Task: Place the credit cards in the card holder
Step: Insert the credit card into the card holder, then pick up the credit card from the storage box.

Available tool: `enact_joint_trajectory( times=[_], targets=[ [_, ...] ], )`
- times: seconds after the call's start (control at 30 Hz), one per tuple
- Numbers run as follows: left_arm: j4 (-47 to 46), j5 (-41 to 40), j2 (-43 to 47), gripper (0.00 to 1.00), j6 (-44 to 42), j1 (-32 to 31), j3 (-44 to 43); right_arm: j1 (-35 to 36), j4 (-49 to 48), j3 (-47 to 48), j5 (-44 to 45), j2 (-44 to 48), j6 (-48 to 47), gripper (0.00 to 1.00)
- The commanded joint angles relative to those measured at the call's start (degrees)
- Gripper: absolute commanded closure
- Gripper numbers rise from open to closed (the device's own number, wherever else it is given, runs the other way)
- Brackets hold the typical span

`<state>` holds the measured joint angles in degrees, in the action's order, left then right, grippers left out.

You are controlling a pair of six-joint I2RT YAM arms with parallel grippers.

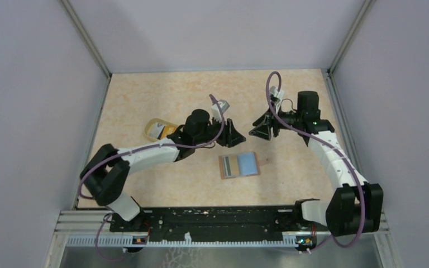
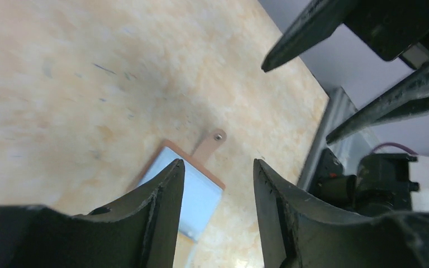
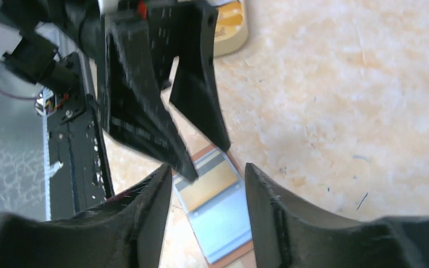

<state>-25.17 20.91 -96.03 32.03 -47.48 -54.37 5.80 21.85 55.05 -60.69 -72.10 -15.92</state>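
We see the left gripper (image 1: pixel 236 134) with its jaws parted about halfway and nothing between them. Through the gap its wrist camera shows only the tabletop and the card holder below. The right gripper (image 1: pixel 261 130) faces it nearly tip to tip, just apart, likewise spread partway and empty. Both hang above the table (image 1: pixel 145 184) and touch nothing that we can make out.

Just on the near side of the two tips, the card holder (image 1: pixel 239 165) lies opened flat with its lining up. Its right half is plain light blue and its left half is banded grey and orange. A small strap (image 2: pixel 215 139) sticks out from its right edge.

Well to the left, beside the left arm, a yellowish cup (image 1: pixel 151 124) lies on the table with white and orange-yellow credit cards (image 1: pixel 165 132) inside.
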Motion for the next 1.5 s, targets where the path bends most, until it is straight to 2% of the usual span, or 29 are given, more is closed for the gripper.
enact_joint_trajectory(
  times=[0.0,0.07,0.13,0.23,0.3,0.47,0.5,0.57,0.63,0.83,1.03,1.23,1.37,1.47],
  targets=[
    [17.2,-17.2,8.9,0.41,-18.6,0.8,0.7,-0.4,-7.5,-1.8,-11.0,4.6,-2.4,0.42],
    [22.7,-24.1,12.5,0.30,-21.9,1.8,1.4,0.7,-7.0,-1.1,-14.7,3.3,-2.0,0.39],
    [27.2,-29.0,15.4,0.16,-23.3,4.1,2.3,3.7,-1.7,1.0,-14.1,1.5,-6.5,0.38],
    [31.8,-27.3,17.6,0.04,-23.6,12.6,3.4,9.1,3.5,3.0,-8.1,-0.8,-10.8,0.38],
    [33.6,-25.4,17.7,0.02,-24.0,17.6,3.8,10.6,0.6,2.4,-7.2,-2.1,-7.3,0.38],
    [36.5,-29.2,14.5,0.01,-25.4,23.2,2.2,10.7,5.9,3.4,-4.9,-4.9,-11.4,0.40],
    [36.4,-29.6,13.5,0.04,-25.7,23.8,1.7,10.7,6.5,3.2,-4.2,-5.0,-12.1,0.40],
    [37.1,-30.1,10.8,0.19,-26.8,25.1,0.5,10.7,7.0,2.8,-2.5,-4.9,-13.1,0.40],
    [38.9,-29.8,9.0,0.29,-27.6,26.1,-0.7,10.7,6.7,2.2,-1.6,-4.4,-13.3,0.40],
    [39.6,-30.6,7.4,0.45,-29.3,27.6,-0.5,10.8,6.4,1.8,-0.6,-4.2,-13.7,0.40],
    [40.6,-25.2,3.2,0.49,-30.4,30.1,-3.0,10.7,6.6,1.8,-0.7,-4.6,-13.8,0.40],
    [41.7,-19.9,0.1,0.42,-30.8,32.0,-5.0,10.7,6.7,1.8,-0.4,-4.6,-13.9,0.40],
    [42.1,-16.0,-1.0,0.50,-30.6,32.5,-5.4,10.8,6.9,1.9,-0.2,-4.7,-13.9,0.40],
    [42.5,-13.1,-1.4,0.53,-30.4,32.5,-5.6,10.8,7.1,1.9,0.0,-4.7,-14.0,0.40]
  ],
)
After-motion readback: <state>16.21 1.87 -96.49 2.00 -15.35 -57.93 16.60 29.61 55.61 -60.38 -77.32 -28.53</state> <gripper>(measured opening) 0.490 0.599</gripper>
